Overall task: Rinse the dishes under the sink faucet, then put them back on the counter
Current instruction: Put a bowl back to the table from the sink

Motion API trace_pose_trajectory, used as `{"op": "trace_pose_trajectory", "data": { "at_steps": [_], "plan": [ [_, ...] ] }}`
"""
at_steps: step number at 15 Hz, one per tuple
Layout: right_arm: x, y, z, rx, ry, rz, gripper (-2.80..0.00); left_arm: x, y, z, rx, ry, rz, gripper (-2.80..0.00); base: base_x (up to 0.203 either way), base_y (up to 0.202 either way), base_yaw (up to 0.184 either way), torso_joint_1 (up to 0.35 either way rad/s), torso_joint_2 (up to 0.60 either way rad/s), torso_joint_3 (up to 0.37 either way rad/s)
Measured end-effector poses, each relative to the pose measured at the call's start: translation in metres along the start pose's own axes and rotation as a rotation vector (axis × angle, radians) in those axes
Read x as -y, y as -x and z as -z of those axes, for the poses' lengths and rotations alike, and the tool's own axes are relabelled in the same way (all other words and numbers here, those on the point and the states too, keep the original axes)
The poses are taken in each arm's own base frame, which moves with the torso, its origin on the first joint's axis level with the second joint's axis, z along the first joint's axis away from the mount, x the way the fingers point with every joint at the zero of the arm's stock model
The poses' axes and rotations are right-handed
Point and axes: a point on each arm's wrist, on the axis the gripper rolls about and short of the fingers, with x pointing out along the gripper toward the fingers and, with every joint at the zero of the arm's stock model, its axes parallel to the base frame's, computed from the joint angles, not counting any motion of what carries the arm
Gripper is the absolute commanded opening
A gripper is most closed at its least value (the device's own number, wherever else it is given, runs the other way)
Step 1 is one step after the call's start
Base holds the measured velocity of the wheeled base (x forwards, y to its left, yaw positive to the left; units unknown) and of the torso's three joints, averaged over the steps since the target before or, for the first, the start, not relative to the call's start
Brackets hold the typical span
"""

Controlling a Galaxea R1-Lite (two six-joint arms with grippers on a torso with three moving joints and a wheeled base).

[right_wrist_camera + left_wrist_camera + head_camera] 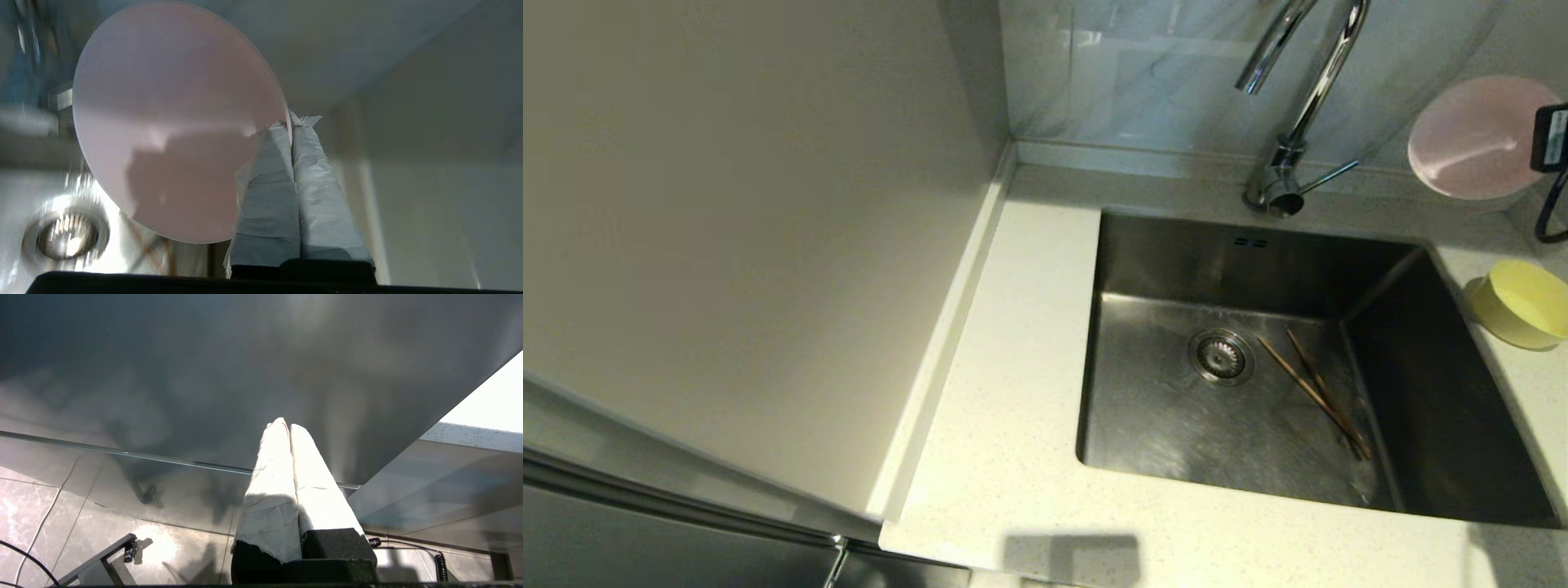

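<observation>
Pink bowl (175,118): held off the surface at the right of the faucet (1307,98); right gripper (291,118) fingers pinched shut on its thin rim.
Handling: looks light, stiff, smooth; a rim pinch could slip when wet.
Yellow bowl (1521,304): upright on the surface (1013,408) beside the sink (1168,245).
Chopsticks (1313,390): thin wood, lying crossed in the steel basin near the drain.
Left gripper (289,426): parked low, fingers closed, empty.

Grey marbled wall tile (1143,73) — pale cabinet panel (727,229)
</observation>
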Motion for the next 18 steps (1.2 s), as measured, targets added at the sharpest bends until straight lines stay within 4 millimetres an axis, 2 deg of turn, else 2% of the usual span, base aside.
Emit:
{"op": "trace_pose_trajectory", "data": {
  "at_steps": [7,12,18],
  "plan": [
    [0.018,0.008,-0.024,0.288,-0.089,0.099,-2.8,0.0,0.0,0.0,0.0,0.0,0.0,-2.8,0.0,0.0,0.0,0.0,0.0,0.0],
    [0.03,0.017,-0.033,0.377,-0.136,0.145,-2.8,0.0,0.0,0.0,0.0,0.0,0.0,-2.8,0.0,0.0,0.0,0.0,0.0,0.0],
    [0.027,0.026,-0.014,0.348,-0.132,0.142,-2.8,0.0,0.0,0.0,0.0,0.0,0.0,-2.8,0.0,0.0,0.0,0.0,0.0,0.0]
  ]
}}
